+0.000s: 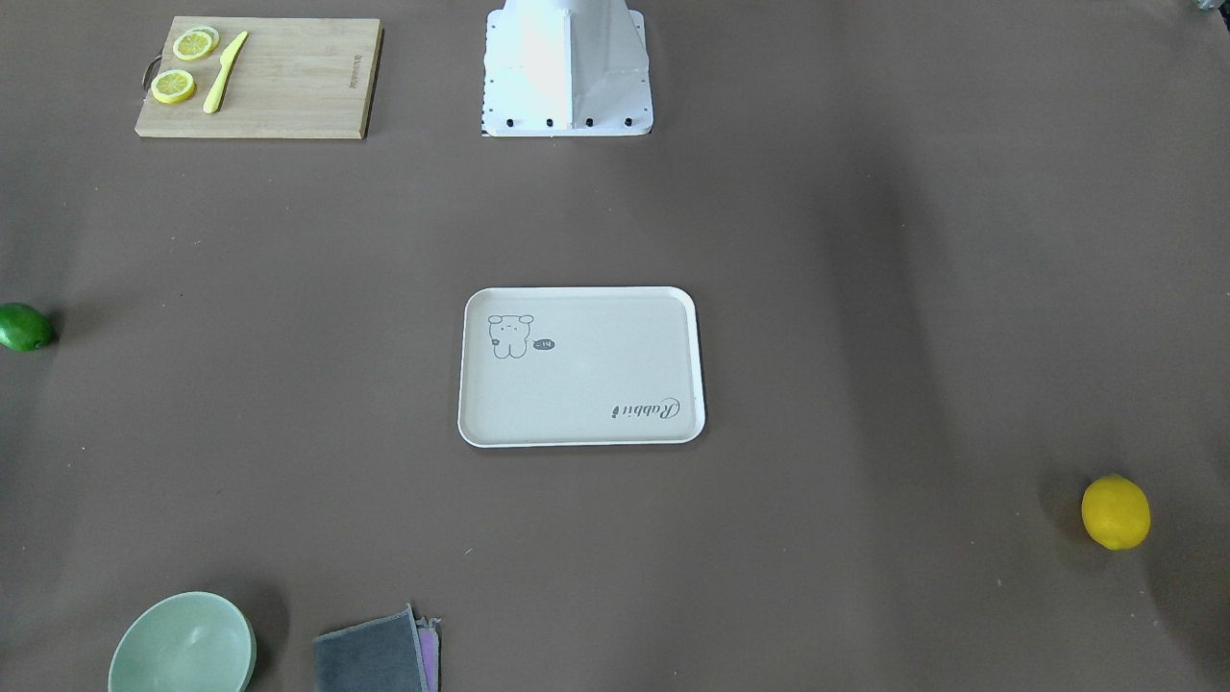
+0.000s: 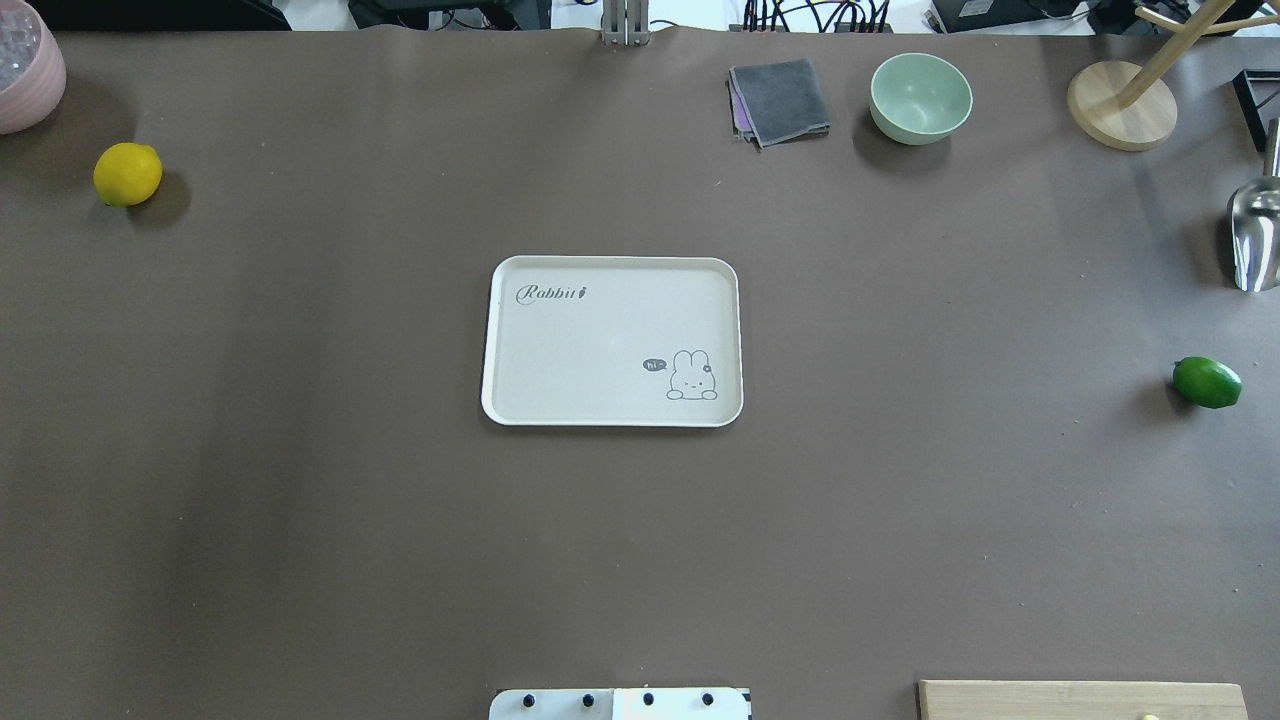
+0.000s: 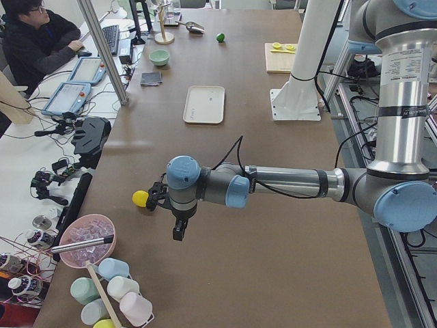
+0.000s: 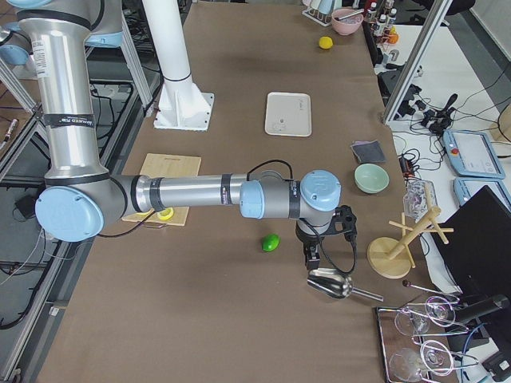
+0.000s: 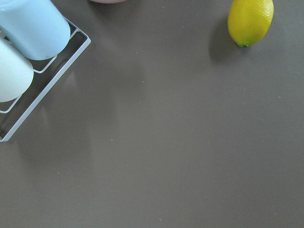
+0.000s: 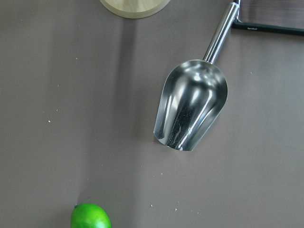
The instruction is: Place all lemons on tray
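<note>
The off-white tray [image 2: 600, 340] lies flat at the table's middle with nothing on it. The yellow lemon [image 2: 127, 174] rests on the table at the far left; the left wrist view shows it at top right [image 5: 250, 21]. The green lemon [image 2: 1207, 382] rests at the far right; the right wrist view shows it at the bottom edge [image 6: 90, 217]. My left gripper [image 3: 177, 232] hangs above the table just beside the yellow lemon [image 3: 140, 198]. My right gripper [image 4: 310, 259] hangs just beside the green lemon [image 4: 271, 242]. I cannot tell whether either is open or shut.
A steel scoop [image 6: 192, 107] and a wooden stand [image 2: 1120, 105] lie close to the green lemon. A pink bowl [image 2: 25, 75] and a cup rack [image 5: 28, 38] stand near the yellow lemon. A green bowl [image 2: 920, 97], a grey cloth [image 2: 780, 100] and a bamboo cutting board [image 1: 279, 82] are elsewhere.
</note>
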Controlling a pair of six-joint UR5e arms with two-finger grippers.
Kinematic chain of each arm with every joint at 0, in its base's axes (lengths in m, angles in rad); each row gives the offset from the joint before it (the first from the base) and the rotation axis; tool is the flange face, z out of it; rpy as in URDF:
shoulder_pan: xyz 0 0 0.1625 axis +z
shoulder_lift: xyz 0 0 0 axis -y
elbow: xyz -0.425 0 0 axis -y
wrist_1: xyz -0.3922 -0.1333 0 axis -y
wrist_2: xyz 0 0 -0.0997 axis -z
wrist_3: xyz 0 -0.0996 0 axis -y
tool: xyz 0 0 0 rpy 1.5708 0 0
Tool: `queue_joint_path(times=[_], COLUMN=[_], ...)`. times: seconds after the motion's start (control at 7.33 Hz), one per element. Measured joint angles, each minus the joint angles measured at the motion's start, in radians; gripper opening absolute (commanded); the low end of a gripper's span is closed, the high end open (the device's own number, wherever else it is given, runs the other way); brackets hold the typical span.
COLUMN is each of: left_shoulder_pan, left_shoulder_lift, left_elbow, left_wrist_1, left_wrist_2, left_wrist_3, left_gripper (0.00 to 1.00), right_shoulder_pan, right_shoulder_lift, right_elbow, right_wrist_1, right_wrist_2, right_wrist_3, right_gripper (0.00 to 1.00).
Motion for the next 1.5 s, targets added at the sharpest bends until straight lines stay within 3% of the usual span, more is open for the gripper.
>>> queue_joint_path(times=[0.27,0.68,1.5], left_shoulder_pan=[-0.004,-0.005,0.0], left_shoulder_lift=[0.008,0.017,0.004], left_elbow=[-0.009,-0.027,0.026], left_wrist_1=[-0.017,-0.019,-0.057], left_wrist_2=[-0.003,-0.001,-0.002], left_wrist_3=[0.004,0.0,-0.003], left_gripper=[0.98,0.98,0.98], right_shoulder_pan=[-0.002,0.005,0.005], right_shoulder_lift=[-0.004,-0.121,-0.164], right_elbow=[0.014,0.191,0.199], right_wrist_1=[0.016,0.023,0.026], right_wrist_2=[0.001,-0.045,-0.012], right_wrist_3=[-0.005,0.003,0.013], right_gripper=[1.0,1.0,1.0])
